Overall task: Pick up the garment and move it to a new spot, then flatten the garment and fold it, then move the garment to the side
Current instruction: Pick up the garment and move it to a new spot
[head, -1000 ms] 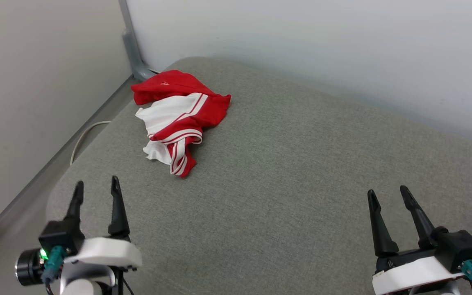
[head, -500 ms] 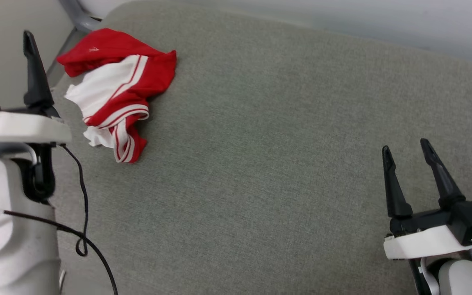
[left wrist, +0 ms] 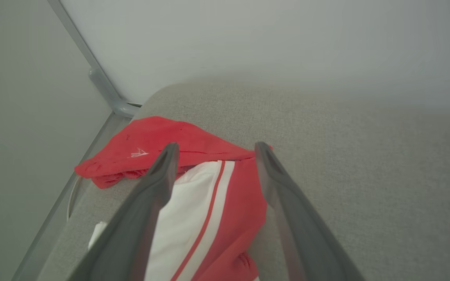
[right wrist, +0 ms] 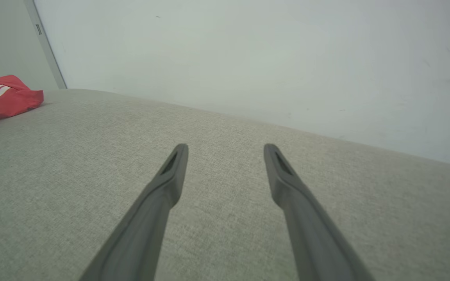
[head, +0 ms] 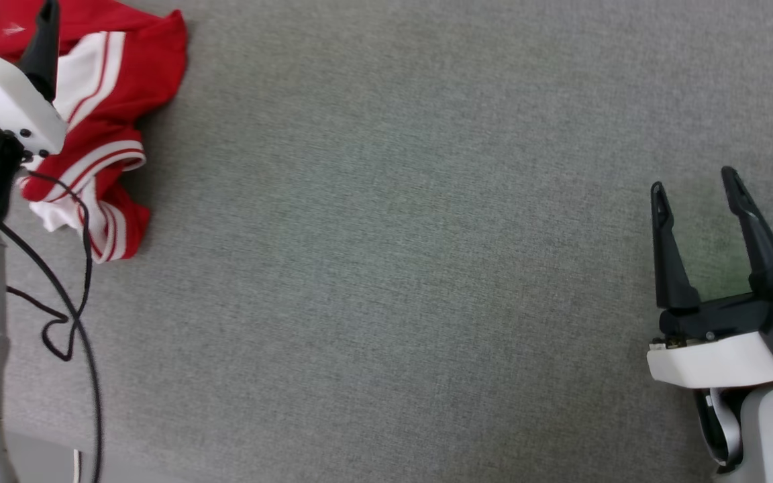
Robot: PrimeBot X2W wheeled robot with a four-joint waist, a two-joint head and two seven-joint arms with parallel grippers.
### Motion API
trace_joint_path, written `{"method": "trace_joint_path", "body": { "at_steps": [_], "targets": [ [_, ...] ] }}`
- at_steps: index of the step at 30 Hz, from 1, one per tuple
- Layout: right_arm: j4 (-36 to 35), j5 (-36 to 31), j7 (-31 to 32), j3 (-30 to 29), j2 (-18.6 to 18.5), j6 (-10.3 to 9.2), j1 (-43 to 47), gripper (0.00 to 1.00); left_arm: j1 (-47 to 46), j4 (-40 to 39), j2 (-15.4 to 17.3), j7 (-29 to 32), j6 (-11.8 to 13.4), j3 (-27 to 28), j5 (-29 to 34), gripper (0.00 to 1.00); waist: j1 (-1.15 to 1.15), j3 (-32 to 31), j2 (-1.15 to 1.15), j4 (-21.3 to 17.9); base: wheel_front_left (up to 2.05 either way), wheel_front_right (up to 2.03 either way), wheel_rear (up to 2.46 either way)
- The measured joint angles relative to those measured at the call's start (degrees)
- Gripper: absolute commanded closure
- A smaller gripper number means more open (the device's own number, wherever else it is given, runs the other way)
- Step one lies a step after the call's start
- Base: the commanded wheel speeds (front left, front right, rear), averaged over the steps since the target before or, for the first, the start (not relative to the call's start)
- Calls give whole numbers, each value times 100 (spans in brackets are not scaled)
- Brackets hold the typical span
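Both sets of jaws apart, nothing held

Poised with left gripper [left wrist: 216, 150] over garment [head: 151, 67], crumpled at cushion [head: 386, 268] corner beside edge and wall [left wrist: 248, 39]. Could pinch one thin layer only, or push cloth off that edge. Plenty of bare cushion toward right gripper [head: 693, 181] for setting down and flattening.

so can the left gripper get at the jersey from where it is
Likely yes: the left gripper is open, aimed straight at the crumpled jersey, nothing in between.
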Motion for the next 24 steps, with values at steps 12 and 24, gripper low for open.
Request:
{"method": "trace_joint_path", "body": {
  "at_steps": [12, 24],
  "targets": [
    [-130, -26, 0, -1, -55, 0, -196, 0, -294, 625, 884, 2558, 0, -1032, -1060, 0, 0, 491, 0, -337, 0, 0, 0],
    [-165, -27, 0, 27, -48, 0, -327, 0, -294, 1032, 1240, 2978, 1, -1916, -1669, 62, -2, 687, 0, -518, 0, 0, 0]
  ]
}}
